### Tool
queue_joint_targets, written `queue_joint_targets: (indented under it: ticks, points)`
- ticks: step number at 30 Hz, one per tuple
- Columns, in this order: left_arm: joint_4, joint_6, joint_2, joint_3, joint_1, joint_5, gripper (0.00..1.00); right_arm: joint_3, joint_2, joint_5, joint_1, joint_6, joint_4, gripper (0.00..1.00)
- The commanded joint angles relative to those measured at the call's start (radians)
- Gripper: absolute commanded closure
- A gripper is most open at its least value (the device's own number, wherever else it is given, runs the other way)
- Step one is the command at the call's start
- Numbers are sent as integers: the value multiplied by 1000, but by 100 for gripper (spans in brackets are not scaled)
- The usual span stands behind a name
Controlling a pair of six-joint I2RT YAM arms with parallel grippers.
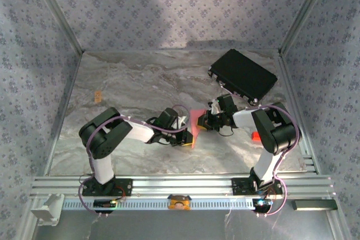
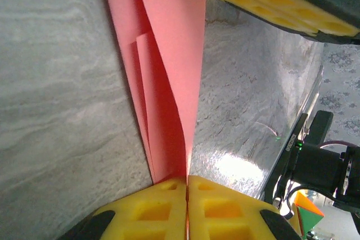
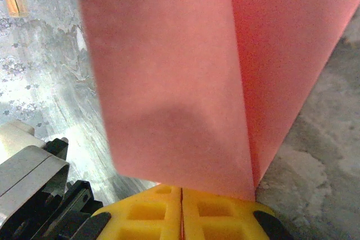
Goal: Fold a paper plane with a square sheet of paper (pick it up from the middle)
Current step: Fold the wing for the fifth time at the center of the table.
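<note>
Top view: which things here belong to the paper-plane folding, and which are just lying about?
Part of the job:
- pink-red paper, already partly folded, held between the two arms
- left fingers and right fingers, both shut on the paper

Just lying about:
- black case, far right of the table
- small orange tag, far left of the table

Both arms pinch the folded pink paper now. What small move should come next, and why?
Probably press the folded pink paper flat onto the table. The left gripper and right gripper are shut on opposite ends of it, and its layers gape apart in the left wrist view, so the crease seems to need pressing.
</note>
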Motion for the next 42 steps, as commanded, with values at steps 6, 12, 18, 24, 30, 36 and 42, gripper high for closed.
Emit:
queue_joint_targets:
  ticks: [6, 12, 18, 24, 30, 36, 42]
  points:
    - [-155, 16, -4, -49, -47, 63, 93, -8, 54, 114, 5, -21, -86, 90]
    - [-154, 19, -3, -55, -49, 65, 95, -6, 56, 113, 6, -21, -89, 90]
    - [-161, 18, -1, -61, -52, 64, 89, -7, 55, 114, 5, -21, -91, 90]
    - [-164, 19, -7, -73, -55, 62, 90, -5, 60, 112, 7, -21, -88, 90]
    - [-159, 22, -7, -72, -58, 68, 98, -3, 63, 114, 8, -19, -91, 90]
    - [-167, 22, -14, -75, -63, 60, 86, -2, 62, 115, 8, -19, -93, 90]
    - [-166, 22, -40, -79, -64, 51, 82, -3, 63, 117, 8, -19, -95, 90]
